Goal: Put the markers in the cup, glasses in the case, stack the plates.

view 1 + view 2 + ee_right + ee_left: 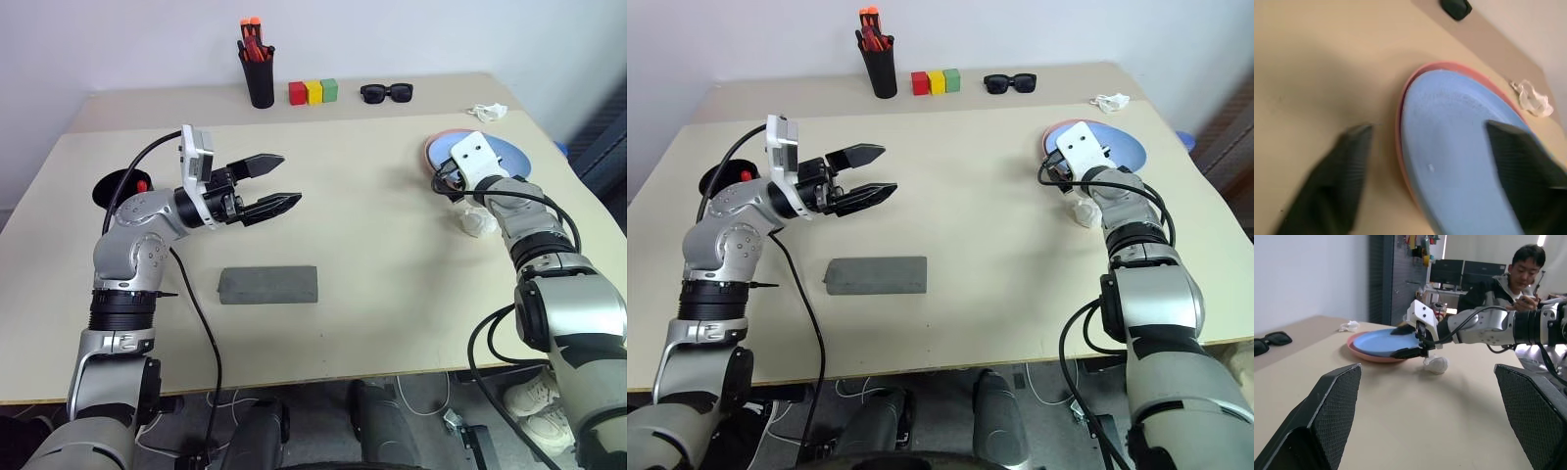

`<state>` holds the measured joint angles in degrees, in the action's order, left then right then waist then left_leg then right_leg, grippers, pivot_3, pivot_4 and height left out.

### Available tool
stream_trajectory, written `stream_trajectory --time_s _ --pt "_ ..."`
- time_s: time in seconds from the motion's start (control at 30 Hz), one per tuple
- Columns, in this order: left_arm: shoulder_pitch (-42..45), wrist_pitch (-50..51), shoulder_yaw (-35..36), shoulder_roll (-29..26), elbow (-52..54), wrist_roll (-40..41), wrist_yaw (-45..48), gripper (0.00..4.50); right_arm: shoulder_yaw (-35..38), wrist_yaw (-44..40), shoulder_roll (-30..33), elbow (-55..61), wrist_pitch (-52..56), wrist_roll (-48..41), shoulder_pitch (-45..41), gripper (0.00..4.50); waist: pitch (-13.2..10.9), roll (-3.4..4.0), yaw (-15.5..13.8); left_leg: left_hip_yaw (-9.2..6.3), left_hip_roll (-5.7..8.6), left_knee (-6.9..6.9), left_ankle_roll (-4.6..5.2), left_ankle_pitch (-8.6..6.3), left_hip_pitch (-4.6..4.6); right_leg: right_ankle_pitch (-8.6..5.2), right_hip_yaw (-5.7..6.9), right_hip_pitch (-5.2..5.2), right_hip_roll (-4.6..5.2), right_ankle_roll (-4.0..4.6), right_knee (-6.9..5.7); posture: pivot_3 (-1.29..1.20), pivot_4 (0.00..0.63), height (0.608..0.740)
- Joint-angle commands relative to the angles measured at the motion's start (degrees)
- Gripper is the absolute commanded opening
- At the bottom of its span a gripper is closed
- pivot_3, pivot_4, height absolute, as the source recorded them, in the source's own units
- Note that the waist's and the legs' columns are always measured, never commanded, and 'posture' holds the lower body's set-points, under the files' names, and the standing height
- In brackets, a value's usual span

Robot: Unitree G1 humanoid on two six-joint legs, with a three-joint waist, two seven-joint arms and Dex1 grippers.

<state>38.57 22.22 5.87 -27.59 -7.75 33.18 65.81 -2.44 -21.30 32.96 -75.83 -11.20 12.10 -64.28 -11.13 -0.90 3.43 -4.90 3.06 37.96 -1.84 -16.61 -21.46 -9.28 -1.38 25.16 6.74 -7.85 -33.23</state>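
The light blue plate (511, 154) lies stacked on the salmon pink plate (1400, 115) at the table's right. My right gripper (1397, 341) is open at their near-left rim, one finger over the blue plate and the other (1349, 161) over the table beside it. My left gripper (290, 180) hangs open and empty above the table's left middle, pointing right. The grey case (268, 285) lies shut in front of it. Behind my left arm stands the wide black cup (110, 186), with a red marker (143, 184) showing in it. The glasses are visible.
At the back stand a taller black cup of orange-red pens (259, 78), three coloured blocks (313, 92) and black sunglasses (386, 93). A crumpled white wad (477, 223) lies beside my right wrist, another white scrap (487, 111) at the back right. A person (1520, 279) sits beyond the table.
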Motion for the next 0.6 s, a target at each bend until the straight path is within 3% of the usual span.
stream_trajectory --time_s 0.03,0.17,0.3,0.5,0.6 --pt "0.90 -0.73 0.65 -0.26 1.00 0.62 0.08 4.50 3.23 -0.82 1.52 1.73 -1.18 -2.84 -2.06 4.45 0.00 0.00 0.00 0.00 0.00 0.00 -0.01 0.01 0.00 0.00 0.00 0.00 0.00 0.00 0.00 0.00 0.150 0.740" --pt "0.99 -0.35 0.73 -0.36 1.07 0.99 0.33 4.50 8.53 -6.84 2.58 4.12 0.80 -8.95 -0.84 4.45 0.00 0.00 0.01 0.00 0.00 0.00 0.01 -0.01 0.00 0.00 0.00 0.00 0.00 0.00 0.01 0.00 0.150 0.740" --pt "-0.17 0.42 1.26 -1.37 1.55 1.59 1.29 4.50 15.47 -14.78 4.21 16.59 9.80 -18.45 6.00 4.45 0.00 0.00 -0.17 -0.01 0.00 0.01 0.16 -0.09 0.00 0.00 0.00 -0.03 0.00 0.00 0.01 0.00 0.150 0.740" --pt "-0.12 -0.31 0.88 -1.22 0.14 1.54 2.37 4.50 18.99 -12.71 5.49 42.62 25.93 -23.33 23.36 4.45 0.00 0.01 -0.98 -0.02 0.00 0.04 0.21 -0.12 0.00 0.00 0.01 -0.03 0.00 -0.01 -0.03 0.00 0.150 0.740" --pt "0.87 -1.01 1.10 -0.26 -0.78 1.90 2.46 4.50 20.88 -11.67 4.72 49.23 30.89 -26.00 29.14 4.45 0.01 0.02 -1.05 0.00 0.00 0.11 0.21 -0.12 0.01 0.00 0.00 -0.05 0.01 -0.01 -0.07 0.00 0.150 0.740"
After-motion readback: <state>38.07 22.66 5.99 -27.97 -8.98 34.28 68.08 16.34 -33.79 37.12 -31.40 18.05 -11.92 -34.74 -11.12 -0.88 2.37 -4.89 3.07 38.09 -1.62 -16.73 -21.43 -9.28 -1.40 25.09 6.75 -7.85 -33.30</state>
